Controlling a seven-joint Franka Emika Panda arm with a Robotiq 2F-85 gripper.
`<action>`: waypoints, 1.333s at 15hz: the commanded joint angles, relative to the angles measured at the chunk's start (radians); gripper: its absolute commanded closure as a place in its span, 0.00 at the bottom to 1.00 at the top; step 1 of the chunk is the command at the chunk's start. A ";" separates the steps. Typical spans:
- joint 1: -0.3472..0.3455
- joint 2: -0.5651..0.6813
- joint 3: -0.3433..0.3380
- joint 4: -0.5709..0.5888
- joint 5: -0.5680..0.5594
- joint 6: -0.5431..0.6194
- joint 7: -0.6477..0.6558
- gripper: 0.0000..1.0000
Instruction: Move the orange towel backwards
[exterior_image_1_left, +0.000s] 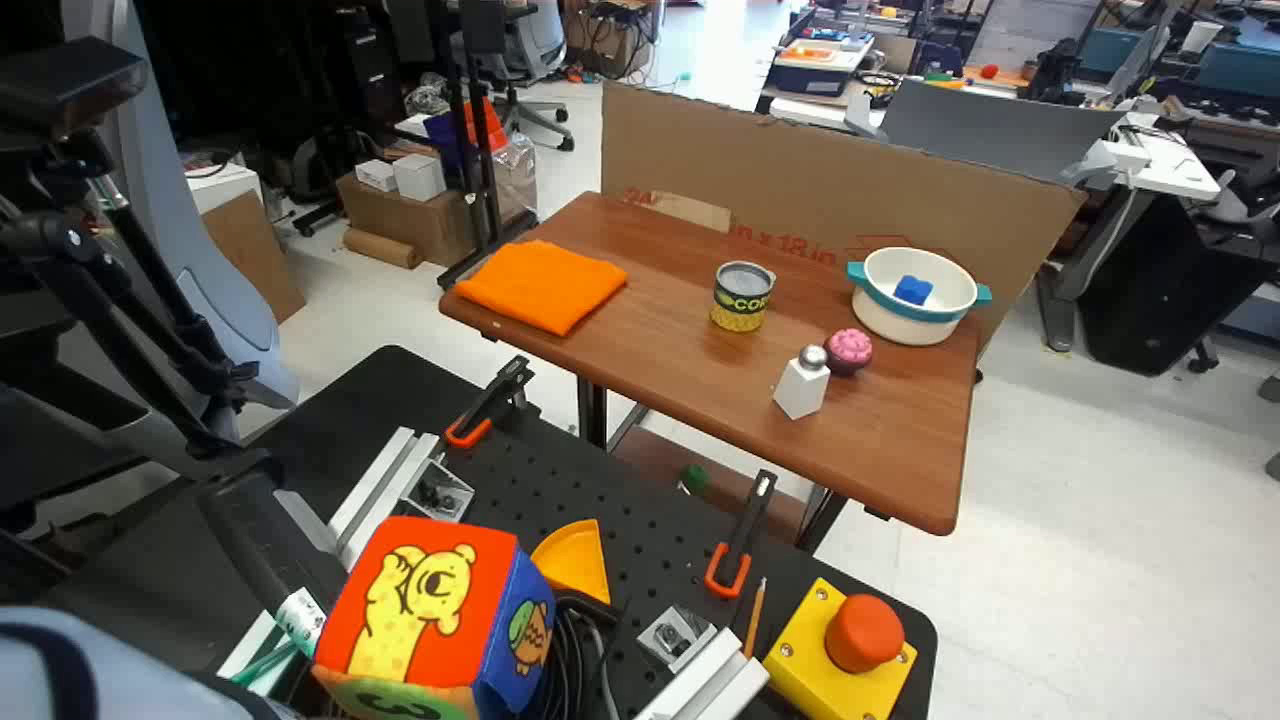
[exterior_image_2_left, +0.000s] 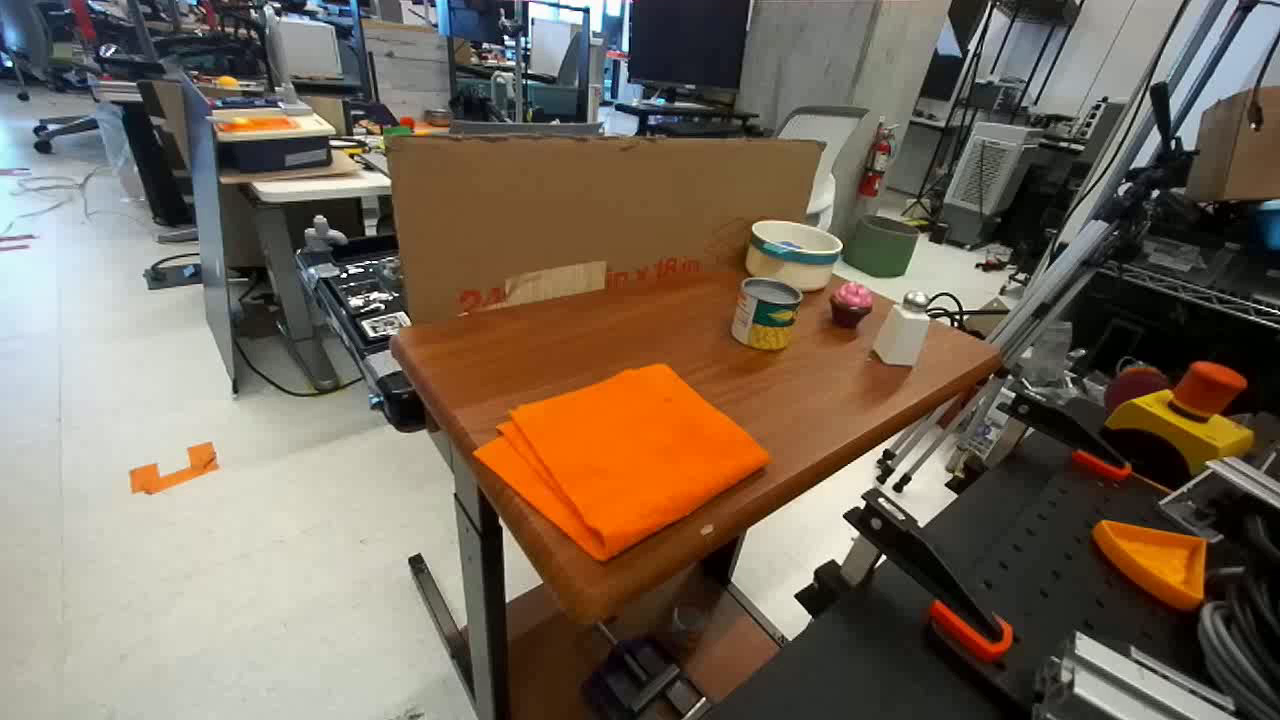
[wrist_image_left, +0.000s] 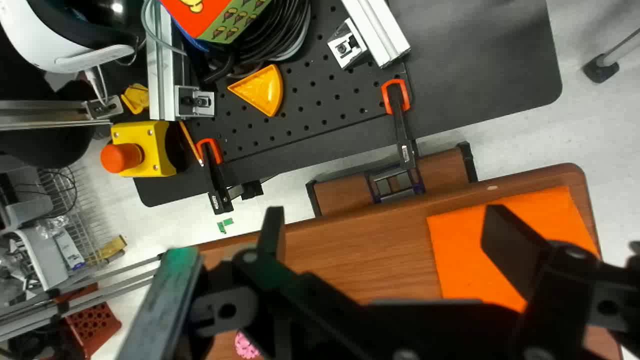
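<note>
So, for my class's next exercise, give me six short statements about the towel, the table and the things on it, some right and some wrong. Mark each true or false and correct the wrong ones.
1. The orange towel lies on the wooden table. True.
2. The towel is being gripped. False: the gripper stands open in the wrist view.
3. The can and the white pot stand upright on the table. True.
4. The pot holds the can. False: it holds a blue piece; the can stands outside it.
5. The towel is spread out in a single layer. False: it is folded.
6. A white shaker stands beside a pink-topped cupcake. True.
</note>
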 joint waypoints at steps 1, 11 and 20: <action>0.043 0.008 -0.039 0.002 -0.015 -0.003 0.014 0.00; 0.038 0.112 -0.079 -0.017 -0.097 0.191 -0.064 0.00; 0.083 0.313 -0.229 -0.094 0.075 0.454 -0.577 0.00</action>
